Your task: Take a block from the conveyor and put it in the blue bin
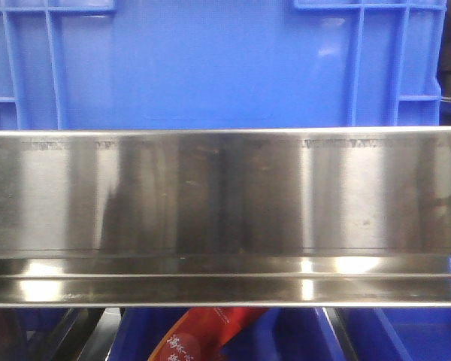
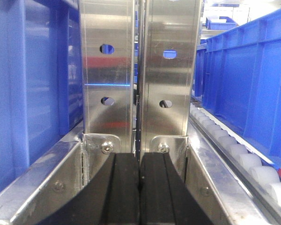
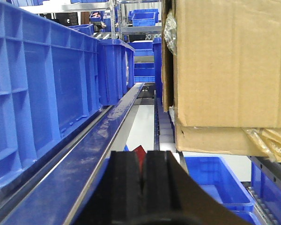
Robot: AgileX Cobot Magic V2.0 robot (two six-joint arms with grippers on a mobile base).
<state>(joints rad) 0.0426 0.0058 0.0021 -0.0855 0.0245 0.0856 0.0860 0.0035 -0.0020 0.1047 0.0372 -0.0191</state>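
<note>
The bright blue block and the dark conveyor belt are out of view in every frame. My left gripper (image 2: 139, 157) is shut and empty, its black fingers pressed together, close in front of two steel uprights (image 2: 107, 70). My right gripper (image 3: 144, 154) is shut, with only a hairline gap between its fingers and nothing held. It hangs above a small blue bin (image 3: 215, 180). A red package (image 3: 139, 152) shows just past its tips. A large blue bin (image 1: 210, 60) fills the top of the front view.
A polished steel rail (image 1: 225, 195) spans the front view, with a red package (image 1: 203, 331) in a blue bin below. Blue crates (image 2: 28, 79) flank the left gripper, and a white roller track (image 2: 239, 154) runs at right. A cardboard box (image 3: 225, 61) sits on the rack at upper right.
</note>
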